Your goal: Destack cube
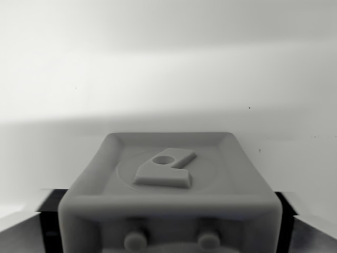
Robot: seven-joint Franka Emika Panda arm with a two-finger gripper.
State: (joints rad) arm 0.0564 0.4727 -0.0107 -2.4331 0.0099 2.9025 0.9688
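A grey cube (pixel 168 174) fills the lower middle of the wrist view, very close to the camera. Its top face has a raised rim and an embossed letter-like shape with a round hole. Two small round studs show on the face turned toward the camera. My gripper (pixel 168 224) straddles the cube: a dark finger (pixel 51 221) lies against its side at the wrist view's left, and another dark finger (pixel 286 221) against its side at the wrist view's right. No gap shows between fingers and cube. Whatever is under the cube is hidden.
A pale, plain surface (pixel 168 79) stretches behind the cube, with a soft shadow band across it just beyond the cube's far edge. A few tiny dark specks mark it. No other object shows.
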